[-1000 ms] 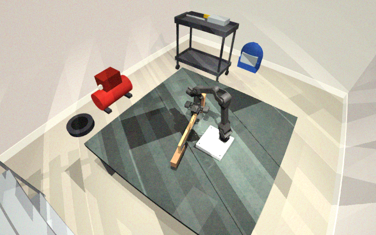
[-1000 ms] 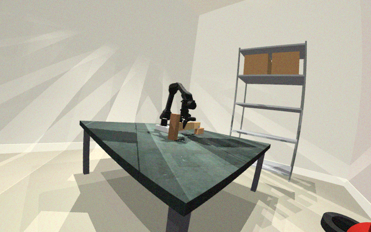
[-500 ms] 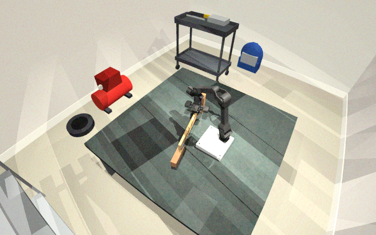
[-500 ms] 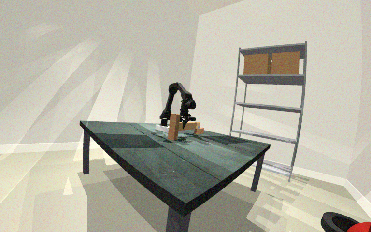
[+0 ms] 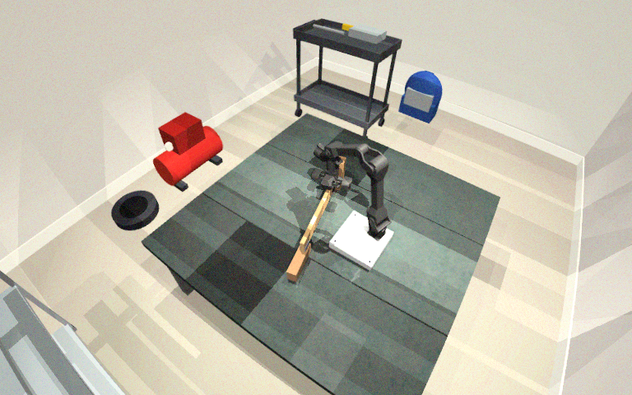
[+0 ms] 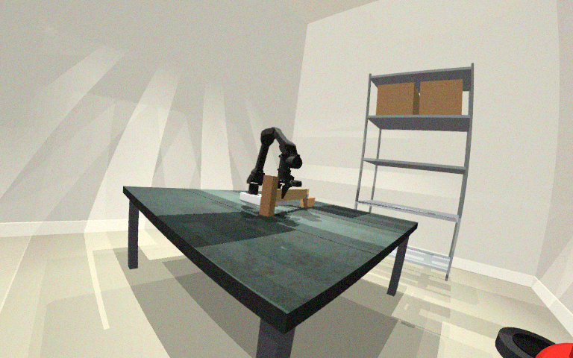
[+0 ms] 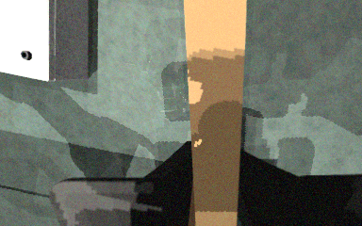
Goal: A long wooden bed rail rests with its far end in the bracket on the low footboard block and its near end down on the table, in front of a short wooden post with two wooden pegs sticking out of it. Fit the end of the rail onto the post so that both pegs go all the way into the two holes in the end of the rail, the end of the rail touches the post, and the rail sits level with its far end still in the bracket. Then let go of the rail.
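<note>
The long wooden rail (image 5: pixel 318 215) (image 6: pixel 298 194) (image 7: pixel 217 28) stands on edge, raised off the table and looking about level. Its far end is at the bracket on the low footboard block (image 5: pixel 298 267) (image 6: pixel 310 202). The short wooden post (image 5: pixel 342 164) (image 6: pixel 268 196) stands upright at the rail's near end. My gripper (image 5: pixel 331 187) (image 6: pixel 284 193) (image 7: pixel 205 146) is shut on the rail close to the post, one finger on each side. The pegs, the holes and the joint between rail and post are hidden by gripper and post, so I cannot tell whether they touch.
The arm's white base plate (image 5: pixel 359 247) (image 6: pixel 249 196) (image 7: pixel 24 28) lies beside the rail. All stand on the dark green table (image 5: pixel 396 298) (image 6: pixel 270 261). A cart (image 5: pixel 342 104), a red compressor (image 5: pixel 186 153) and a shelf unit (image 6: pixel 418 122) stand on the floor away from the arm.
</note>
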Robot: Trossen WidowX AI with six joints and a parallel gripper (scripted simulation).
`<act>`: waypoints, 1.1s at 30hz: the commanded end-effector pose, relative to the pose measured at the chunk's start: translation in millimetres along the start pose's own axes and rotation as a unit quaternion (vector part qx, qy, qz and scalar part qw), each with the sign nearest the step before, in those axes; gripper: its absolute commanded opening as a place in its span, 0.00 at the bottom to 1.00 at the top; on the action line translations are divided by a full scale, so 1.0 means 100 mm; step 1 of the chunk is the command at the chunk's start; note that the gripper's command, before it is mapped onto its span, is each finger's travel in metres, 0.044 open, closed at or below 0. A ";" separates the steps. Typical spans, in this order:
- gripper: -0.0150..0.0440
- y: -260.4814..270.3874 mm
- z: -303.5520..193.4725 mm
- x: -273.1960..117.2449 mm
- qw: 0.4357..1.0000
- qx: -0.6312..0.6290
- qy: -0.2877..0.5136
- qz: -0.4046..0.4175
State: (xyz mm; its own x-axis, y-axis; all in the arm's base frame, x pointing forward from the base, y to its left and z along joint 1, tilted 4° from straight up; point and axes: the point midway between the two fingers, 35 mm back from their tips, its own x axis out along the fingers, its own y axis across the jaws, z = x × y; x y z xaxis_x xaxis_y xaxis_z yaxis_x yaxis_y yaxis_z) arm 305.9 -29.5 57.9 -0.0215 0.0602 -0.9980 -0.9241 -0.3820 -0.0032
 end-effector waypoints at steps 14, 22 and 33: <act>0.25 -0.02 -0.08 -0.03 1.000 0.000 0.004 -0.004; 0.25 -0.02 -0.10 -0.03 1.000 0.000 0.004 -0.004; 0.30 0.00 -0.09 0.00 1.000 0.000 0.000 0.000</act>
State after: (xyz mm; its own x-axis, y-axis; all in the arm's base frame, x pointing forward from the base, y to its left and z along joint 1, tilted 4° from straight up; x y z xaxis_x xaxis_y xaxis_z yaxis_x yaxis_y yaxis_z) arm 309.5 -38.2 57.7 -0.0213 0.0599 -0.9980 -0.9241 -0.3822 -0.0032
